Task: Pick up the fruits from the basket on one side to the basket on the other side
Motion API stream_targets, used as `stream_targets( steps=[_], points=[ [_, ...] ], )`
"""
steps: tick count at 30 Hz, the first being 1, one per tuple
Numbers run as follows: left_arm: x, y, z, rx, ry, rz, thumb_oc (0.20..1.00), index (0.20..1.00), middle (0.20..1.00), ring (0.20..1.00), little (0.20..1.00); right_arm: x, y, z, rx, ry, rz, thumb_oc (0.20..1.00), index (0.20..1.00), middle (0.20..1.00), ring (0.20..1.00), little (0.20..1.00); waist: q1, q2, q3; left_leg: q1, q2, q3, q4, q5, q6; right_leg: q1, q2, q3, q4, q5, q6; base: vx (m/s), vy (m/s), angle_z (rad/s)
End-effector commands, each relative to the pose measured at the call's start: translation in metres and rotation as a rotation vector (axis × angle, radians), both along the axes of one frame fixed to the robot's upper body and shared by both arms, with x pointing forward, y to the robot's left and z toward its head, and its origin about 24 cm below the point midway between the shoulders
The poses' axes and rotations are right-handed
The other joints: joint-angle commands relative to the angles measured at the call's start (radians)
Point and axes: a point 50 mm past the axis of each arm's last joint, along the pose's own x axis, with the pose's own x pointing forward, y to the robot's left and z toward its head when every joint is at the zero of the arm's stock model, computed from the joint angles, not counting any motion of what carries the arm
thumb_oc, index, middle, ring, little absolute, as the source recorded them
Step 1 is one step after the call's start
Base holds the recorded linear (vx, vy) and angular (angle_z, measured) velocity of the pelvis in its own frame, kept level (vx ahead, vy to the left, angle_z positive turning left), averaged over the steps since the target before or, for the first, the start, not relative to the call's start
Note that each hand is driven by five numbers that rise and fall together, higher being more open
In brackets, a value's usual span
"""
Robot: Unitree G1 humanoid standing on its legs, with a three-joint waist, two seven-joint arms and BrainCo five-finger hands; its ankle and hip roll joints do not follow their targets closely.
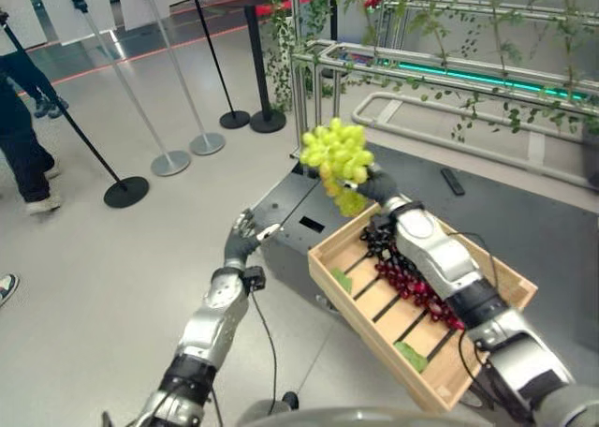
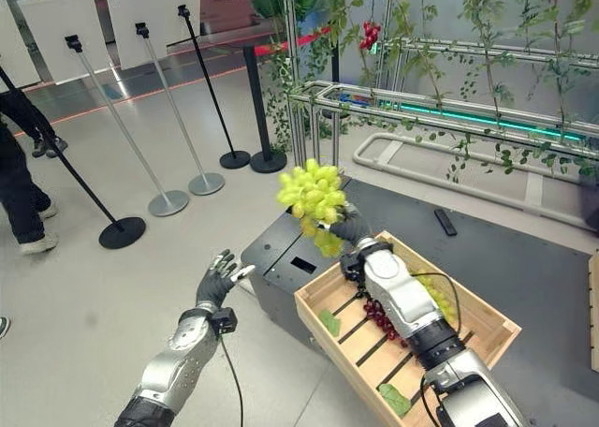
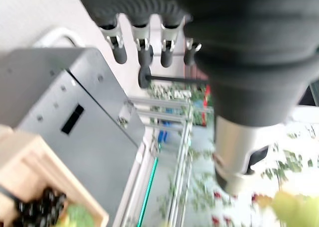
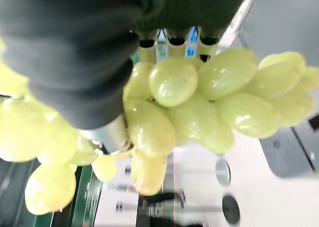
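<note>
The right hand point(image 2: 351, 228) grasps green grapes point(image 1: 337, 155), raised above the crate's point(image 1: 328, 257) far left corner. Left hand point(image 1: 243, 236) is held out, open, empty, left of it.

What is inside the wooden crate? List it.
The wooden crate holds a bunch of dark red grapes, some green grapes and loose green leaves. The right arm crosses over it, hiding part of the fruit and floor slats.
</note>
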Motion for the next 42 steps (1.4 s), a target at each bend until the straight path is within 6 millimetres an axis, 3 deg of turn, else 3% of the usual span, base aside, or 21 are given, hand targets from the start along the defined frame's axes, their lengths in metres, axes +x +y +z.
stream_targets(
  steps=[1, 9, 21, 24, 31, 42],
  points=[
    [0.018, -0.017, 0.023, 0.046, -0.109, -0.057, 1.000, 1.000, 1.000, 1.000, 1.000, 0.011, 0.033, 0.053, 0.075, -0.189, 0.087, 0.200, 0.200, 0.200, 0.200, 0.200, 0.016, -0.042, -0.067, -0.007, 0.003, -0.010, 0.054, -0.152, -0.009, 0.009, -0.048, -0.008, -0.069, 0.036, 0.032, 0.00, 0.000, 0.00],
    [0.028, -0.043, 0.032, 0.061, -0.130, -0.122, 1.000, 1.000, 1.000, 1.000, 1.000, 0.000, 0.071, 0.056, 0.131, -0.180, 0.203, 0.200, 0.200, 0.200, 0.200, 0.200, 0.010, -0.039, -0.063, -0.005, 0.003, -0.007, 0.055, -0.152, -0.007, 0.009, -0.050, -0.007, -0.069, 0.040, 0.033, 0.00, 0.000, 0.00],
    [0.032, -0.048, 0.034, 0.026, -0.127, -0.095, 1.000, 1.000, 1.000, 1.000, 1.000, -0.016, 0.102, 0.057, 0.202, -0.151, 0.308, 0.200, 0.200, 0.200, 0.200, 0.200, 0.017, -0.041, -0.056, -0.010, 0.003, -0.007, 0.061, -0.151, -0.007, 0.007, -0.051, -0.004, -0.067, 0.040, 0.035, 0.00, 0.000, 0.00],
    [0.040, -0.047, 0.048, 0.004, -0.171, -0.052, 1.000, 1.000, 1.000, 1.000, 1.000, -0.022, 0.112, 0.054, 0.275, -0.106, 0.329, 0.200, 0.200, 0.200, 0.200, 0.200, 0.019, -0.041, -0.052, -0.013, 0.003, -0.006, 0.062, -0.150, -0.008, 0.002, -0.051, -0.002, -0.066, 0.041, 0.034, 0.00, 0.000, 0.00],
    [0.046, -0.040, 0.075, -0.085, -0.279, 0.037, 1.000, 1.000, 1.000, 1.000, 1.000, -0.032, 0.115, 0.053, 0.319, -0.102, 0.357, 0.200, 0.200, 0.200, 0.200, 0.200, 0.015, -0.042, -0.042, -0.021, 0.001, -0.008, 0.069, -0.151, -0.006, -0.010, -0.052, 0.002, -0.051, 0.040, 0.032, 0.00, 0.000, 0.00],
    [0.046, -0.033, 0.095, -0.112, -0.378, 0.079, 1.000, 1.000, 1.000, 1.000, 1.000, -0.037, 0.110, 0.051, 0.410, -0.069, 0.360, 0.200, 0.200, 0.200, 0.200, 0.200, 0.012, -0.043, -0.035, -0.023, 0.000, -0.005, 0.077, -0.155, -0.006, -0.017, -0.052, 0.007, -0.043, 0.039, 0.032, 0.00, 0.000, 0.00]
  ],
)
